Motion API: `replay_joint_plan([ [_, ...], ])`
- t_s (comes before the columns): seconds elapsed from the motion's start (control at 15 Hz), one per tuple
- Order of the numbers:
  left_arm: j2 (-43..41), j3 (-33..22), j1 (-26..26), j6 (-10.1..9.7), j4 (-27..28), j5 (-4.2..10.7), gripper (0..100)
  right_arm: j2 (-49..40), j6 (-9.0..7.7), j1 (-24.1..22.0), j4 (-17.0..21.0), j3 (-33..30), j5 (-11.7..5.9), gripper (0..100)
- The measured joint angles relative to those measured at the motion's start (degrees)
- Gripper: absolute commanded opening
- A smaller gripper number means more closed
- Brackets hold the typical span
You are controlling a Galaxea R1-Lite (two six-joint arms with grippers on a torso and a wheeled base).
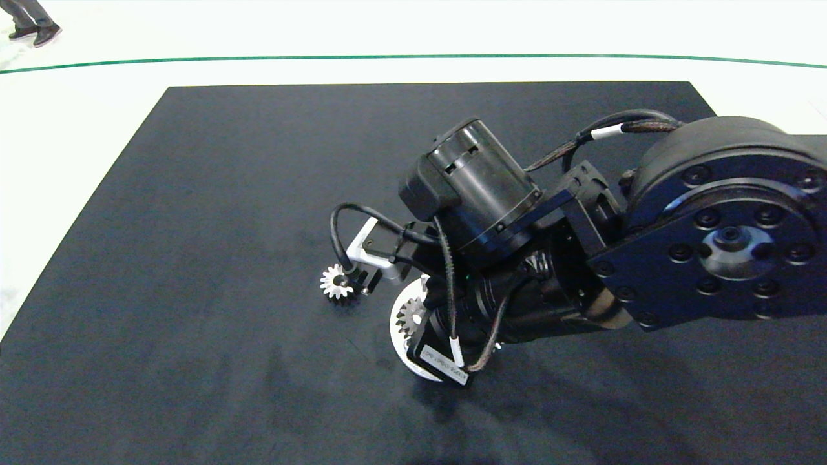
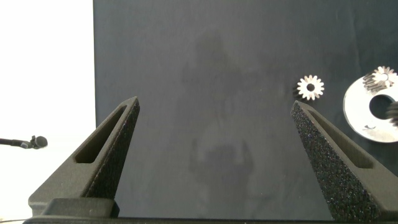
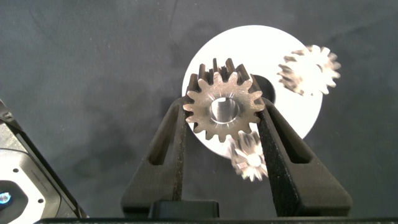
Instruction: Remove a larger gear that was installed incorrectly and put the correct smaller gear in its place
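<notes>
My right gripper (image 3: 222,106) is shut on the larger gear (image 3: 224,109), a blunt-toothed silver gear with a wide bore and a dark lower body. It holds the gear over the middle of the white disc (image 3: 249,50), beside the disc's dark hole. Whether the gear touches the disc I cannot tell. Two pointed-tooth gears (image 3: 309,68) (image 3: 249,158) stand on the disc. The smaller gear (image 1: 336,282) (image 2: 310,87) lies flat on the dark mat, just left of the disc (image 1: 397,336). My left gripper (image 2: 214,102) hangs open over bare mat, far from the gears.
The right arm (image 1: 491,213) covers most of the disc in the head view, leaving the held gear (image 1: 409,316) showing. The black mat (image 1: 194,258) lies on a white floor. A person's shoes (image 1: 35,31) show at the far left.
</notes>
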Motion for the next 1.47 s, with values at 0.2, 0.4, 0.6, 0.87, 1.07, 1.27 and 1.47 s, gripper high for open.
replay_joint_plan([
  [0.2, -0.3, 0.0, 0.0, -0.02, 0.0, -0.02, 100, 2.0, -0.39, 0.2, 0.1, -1.0, -0.06, 28],
  [0.4, -0.3, 0.0, 0.0, 0.06, 0.0, 0.00, 100, 3.2, -0.48, 0.2, 0.1, -1.2, -0.06, 28],
  [0.6, -0.3, 0.0, 0.0, 0.06, 0.0, -0.02, 100, 3.6, -0.50, 0.4, 0.5, -0.9, -0.06, 28],
  [0.87, -0.3, 0.0, 0.0, 0.06, -0.1, 0.00, 100, 4.1, -0.50, 0.4, 0.9, -0.8, -0.06, 28],
  [1.07, -0.3, 0.0, 0.0, 0.06, -0.1, 0.00, 100, 4.6, -0.57, 0.4, 0.9, -0.8, -0.13, 28],
  [1.27, -0.3, 0.0, 0.0, 0.06, -0.1, 0.00, 100, 4.8, -0.57, 0.4, 1.0, -0.8, -0.17, 28],
  [1.47, -0.2, 0.0, 0.0, 0.06, -0.1, 0.00, 100, 5.1, -0.59, 0.4, 1.0, -0.8, -0.28, 28],
])
